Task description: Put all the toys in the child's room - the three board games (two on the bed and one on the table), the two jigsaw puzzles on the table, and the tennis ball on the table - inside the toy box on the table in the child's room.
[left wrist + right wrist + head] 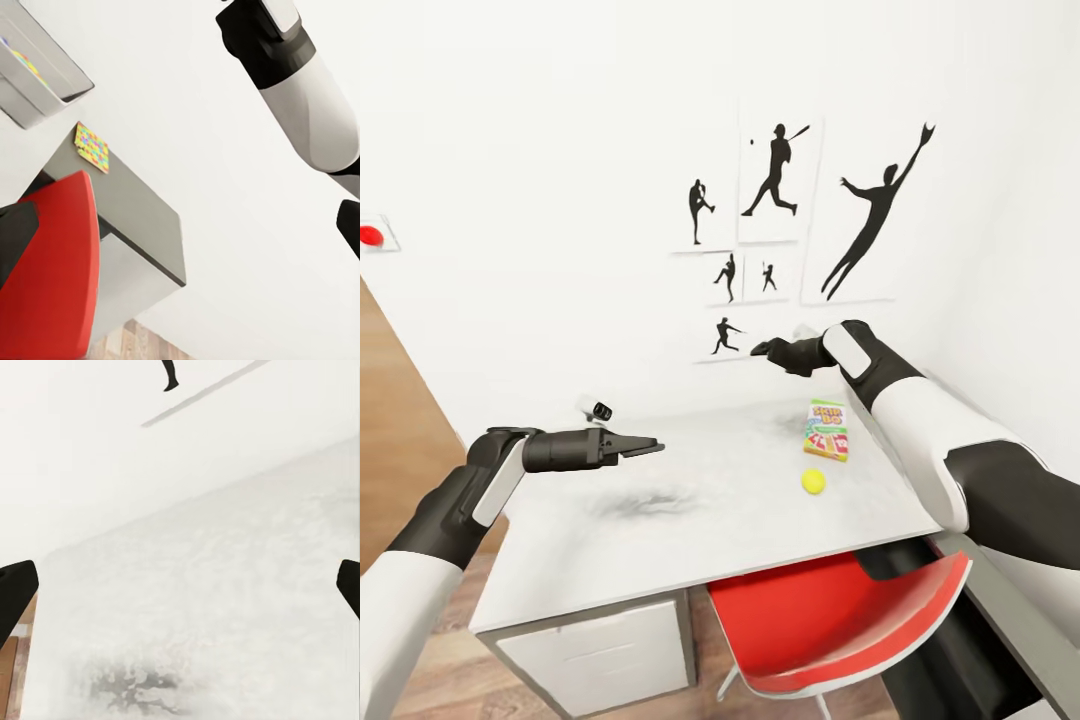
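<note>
A red chair point(830, 625) is seen nearest, tucked under the pale tabletop point(690, 500). On the tabletop a board game point(826, 430) lies near the right edge, with the tennis ball point(813, 482) just beside it. A jigsaw puzzle point(92, 148) lies on another surface near the toy box point(41, 75), seemingly holding a second sheet. The left gripper point(645, 446) appears spread open; the right gripper point(763, 349) is spread, empty. The board game is best approached from above, square to its short sides.

White wall point(560, 150) w/ black athlete silhouette posters point(800, 215). Red chair point(830, 625) sits just below them, tucked at pale desk front. Wood-plank floor point(440, 670) beside chair.
</note>
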